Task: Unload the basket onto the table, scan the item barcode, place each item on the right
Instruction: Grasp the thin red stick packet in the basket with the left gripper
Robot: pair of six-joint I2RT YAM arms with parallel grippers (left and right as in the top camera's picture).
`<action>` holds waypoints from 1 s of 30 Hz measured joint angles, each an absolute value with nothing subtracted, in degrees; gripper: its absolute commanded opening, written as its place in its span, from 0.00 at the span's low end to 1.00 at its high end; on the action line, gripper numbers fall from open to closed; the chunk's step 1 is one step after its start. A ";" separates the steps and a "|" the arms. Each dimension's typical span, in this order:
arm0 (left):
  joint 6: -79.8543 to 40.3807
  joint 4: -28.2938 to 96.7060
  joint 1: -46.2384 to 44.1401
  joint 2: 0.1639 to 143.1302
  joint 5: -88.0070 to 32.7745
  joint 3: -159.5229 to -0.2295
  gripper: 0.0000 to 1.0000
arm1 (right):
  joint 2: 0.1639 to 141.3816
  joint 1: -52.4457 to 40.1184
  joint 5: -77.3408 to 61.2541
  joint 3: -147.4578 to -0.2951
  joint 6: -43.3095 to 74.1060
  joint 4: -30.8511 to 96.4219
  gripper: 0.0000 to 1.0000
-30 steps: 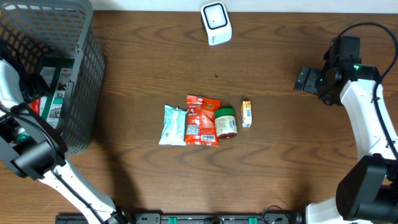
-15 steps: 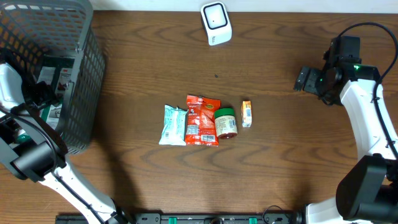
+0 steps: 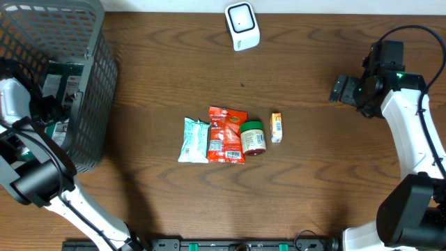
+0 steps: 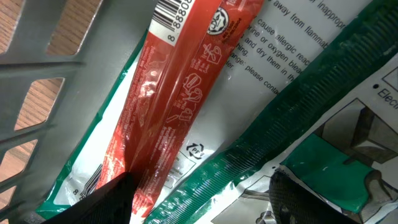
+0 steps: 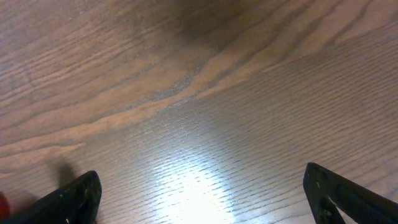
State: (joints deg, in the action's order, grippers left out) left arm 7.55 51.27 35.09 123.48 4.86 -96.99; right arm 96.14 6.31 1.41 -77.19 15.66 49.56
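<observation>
My left gripper [image 4: 199, 194] is down inside the grey basket [image 3: 94, 84]. It is open, and its dark fingers [image 4: 112, 200] straddle packets lying there. One is a red packet [image 4: 186, 81] with a barcode at its top end, the other a green-and-white packet [image 4: 292, 118]. From overhead the left gripper [image 3: 47, 104] shows through the basket's open top. The white scanner [image 3: 242, 26] stands at the table's far edge. My right gripper [image 5: 202, 193] is open over bare wood, and in the overhead view this right gripper [image 3: 341, 89] is at the right, far from the items.
In the middle of the table lies a row of a pale blue packet [image 3: 193, 139], a red packet [image 3: 226, 134], a green-lidded jar [image 3: 252, 137] and a small orange box [image 3: 276, 128]. The basket's wall [image 4: 43, 56] rises close on the left gripper's left.
The left arm has shifted slightly inside the basket. The right arm and the items on the table have not moved.
</observation>
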 measured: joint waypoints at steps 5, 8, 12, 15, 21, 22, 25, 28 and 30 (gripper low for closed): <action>7.55 50.96 34.83 122.63 4.86 -96.53 0.70 | 96.14 6.31 1.41 -77.19 15.66 49.54 0.99; 7.55 50.48 34.30 121.25 4.84 -95.94 0.70 | 96.14 6.31 1.41 -77.19 15.66 49.56 0.99; 8.99 48.86 33.08 118.19 4.86 -95.90 0.70 | 96.14 6.31 1.41 -77.19 15.66 49.54 0.99; 10.81 48.95 32.60 116.64 5.82 -95.90 0.70 | 96.14 6.31 1.41 -77.19 15.66 49.56 0.99; 12.34 47.42 33.17 116.55 7.70 -94.96 0.72 | 96.14 6.31 1.41 -77.19 15.66 49.54 0.99; 12.40 47.22 33.30 116.64 7.86 -94.80 0.72 | 96.14 6.31 1.41 -77.19 15.66 49.54 0.99; 12.51 46.59 33.69 117.45 8.03 -94.19 0.72 | 96.14 6.31 1.41 -77.19 15.66 49.54 0.99; 12.51 46.44 33.98 119.66 8.12 -94.13 0.72 | 96.14 6.31 1.41 -77.19 15.66 49.56 0.99; 12.49 46.35 34.09 121.69 8.08 -94.04 0.72 | 96.14 6.31 1.41 -77.19 15.66 49.54 0.99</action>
State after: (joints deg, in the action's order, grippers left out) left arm 12.49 46.35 34.09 121.69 8.08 -94.04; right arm 96.14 6.31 1.41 -77.19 15.66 49.54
